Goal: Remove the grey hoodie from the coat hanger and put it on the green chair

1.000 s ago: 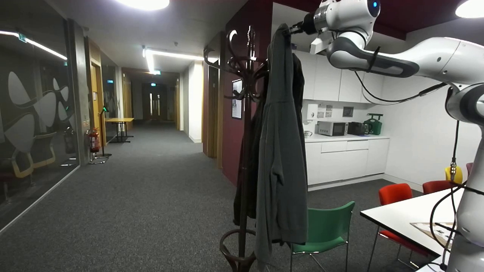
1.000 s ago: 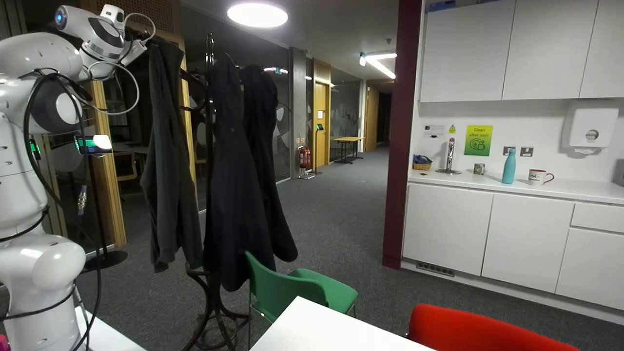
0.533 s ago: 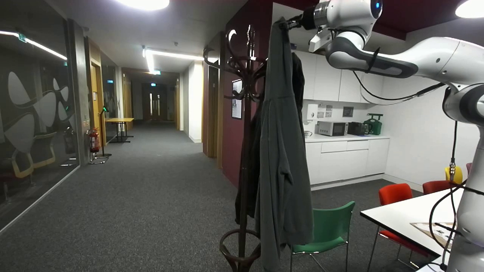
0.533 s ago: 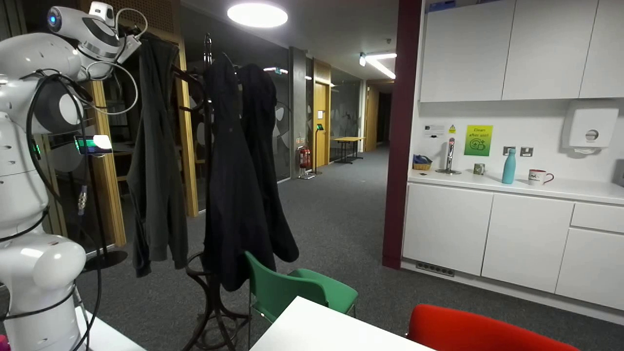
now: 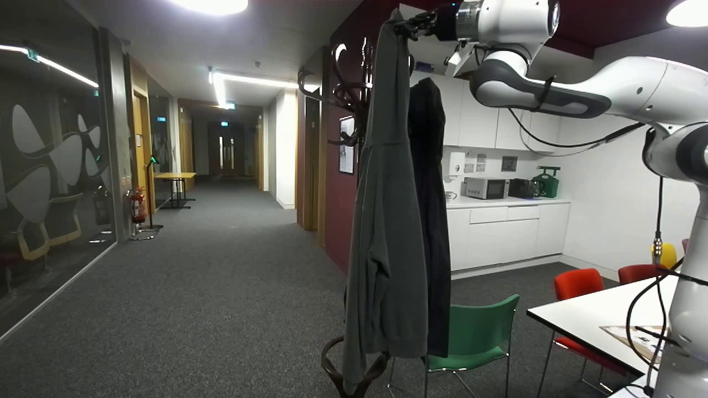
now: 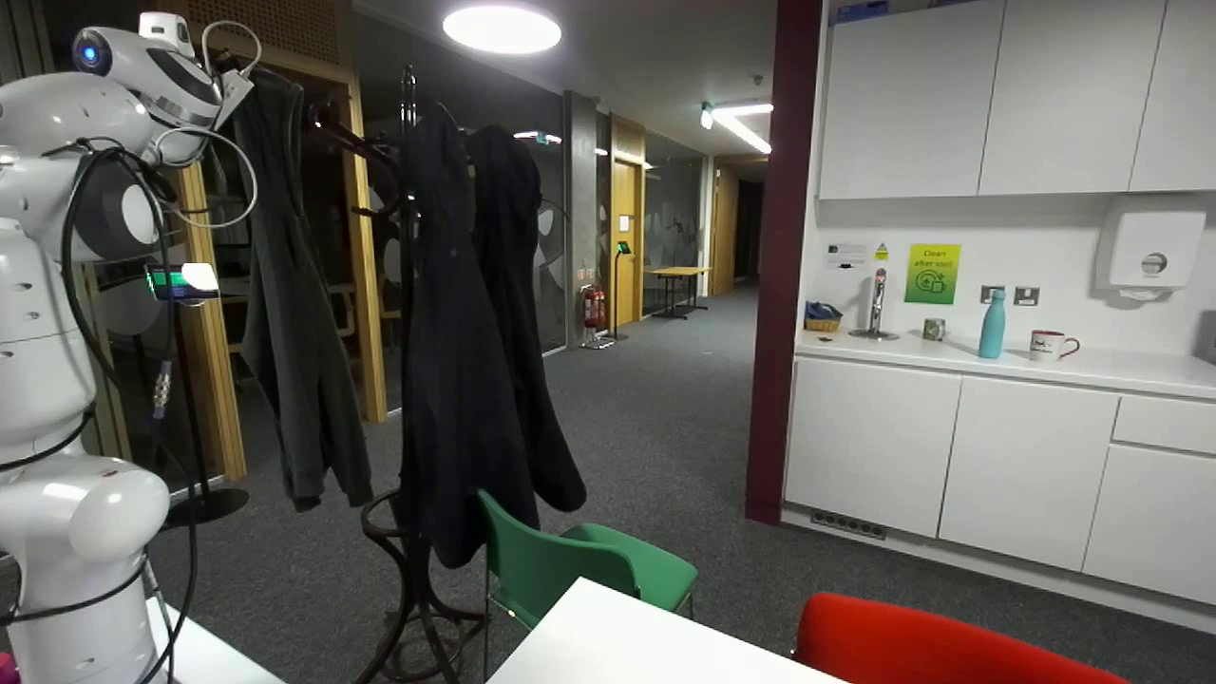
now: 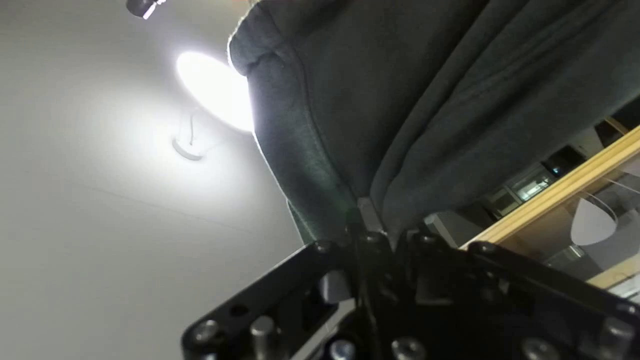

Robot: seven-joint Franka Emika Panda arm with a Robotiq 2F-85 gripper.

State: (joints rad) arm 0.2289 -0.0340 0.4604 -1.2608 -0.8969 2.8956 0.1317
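Note:
The grey hoodie [image 5: 390, 221] hangs limp from my gripper [image 5: 406, 27], high beside the coat hanger. In an exterior view, the hoodie [image 6: 302, 323] is left of the dark coat stand [image 6: 408, 237], with a gap to its pole, and a bare hook end shows between them. In another exterior view the hoodie covers much of the stand. In the wrist view, the gripper [image 7: 397, 225] is closed on the hoodie fabric [image 7: 450, 110], which fills the upper right. The green chair [image 5: 480, 331] stands behind the hoodie and also shows beside the stand [image 6: 560, 575].
Black coats [image 6: 465, 361] hang on the stand, between the hoodie and the green chair. A white table [image 6: 646, 646] and a red chair [image 6: 931, 651] stand near the green chair. A kitchen counter [image 5: 509, 203] runs along the back wall. A maroon wall [image 5: 340, 210] stands behind the stand.
My gripper has moved left in both exterior views, taking the hoodie's top with it. The hoodie swings and is now further from the hook. The coats, stand and chair stay in place.

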